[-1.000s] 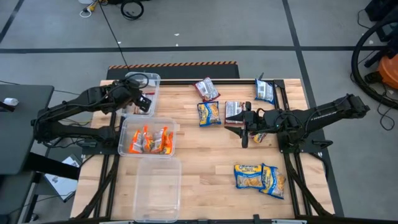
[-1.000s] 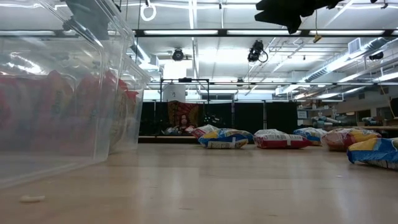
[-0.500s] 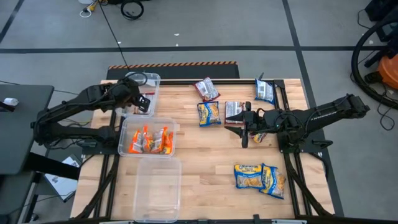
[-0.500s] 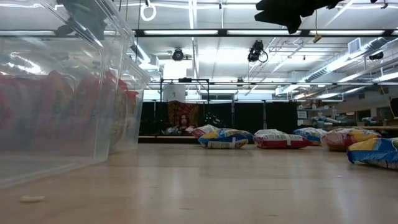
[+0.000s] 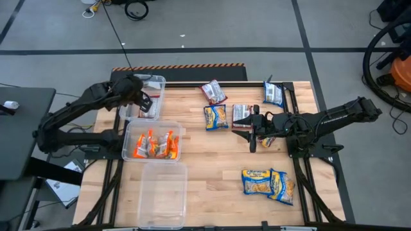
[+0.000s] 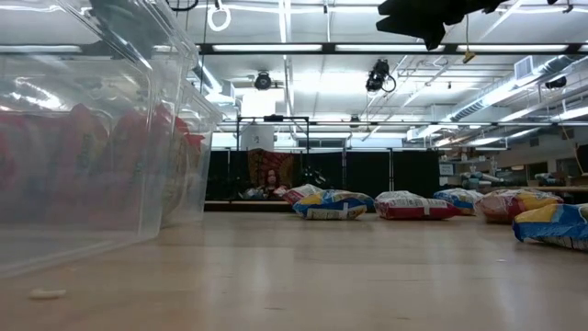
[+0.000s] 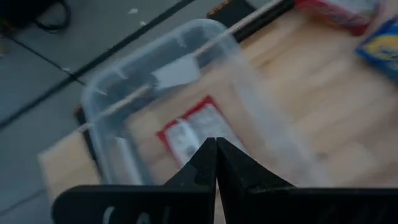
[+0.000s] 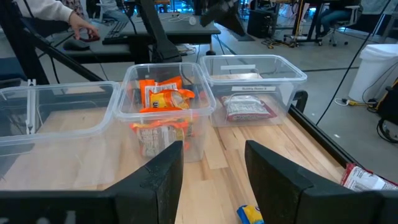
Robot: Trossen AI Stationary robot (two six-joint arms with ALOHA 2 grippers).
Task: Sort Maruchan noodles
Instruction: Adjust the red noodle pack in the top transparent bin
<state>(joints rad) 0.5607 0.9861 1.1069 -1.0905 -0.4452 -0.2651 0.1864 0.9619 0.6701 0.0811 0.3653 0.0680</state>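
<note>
Orange noodle packets (image 5: 154, 144) lie in the middle clear bin (image 5: 131, 131). One red-and-silver packet (image 7: 189, 130) lies flat on the floor of the far bin (image 5: 157, 82). Loose on the table are red-and-silver packets (image 5: 214, 92) (image 5: 240, 111) and blue-and-yellow packets (image 5: 216, 117) (image 5: 273, 94) (image 5: 257, 181) (image 5: 282, 186). My left gripper (image 7: 216, 146) is shut and empty above the far bin. My right gripper (image 8: 211, 168) is open and empty, hovering at the near edge of the red-and-silver packet in mid-table (image 5: 243, 126).
An empty clear bin (image 5: 160, 196) stands at the near left edge. The three bins line the table's left side. Bare wood (image 5: 212, 160) lies between the bins and the packets. A person's hand (image 8: 78, 22) shows at a desk beyond the table.
My left arm has sunk a little over the far bin and drawn slightly toward the far edge. The right arm and all packets have kept still.
</note>
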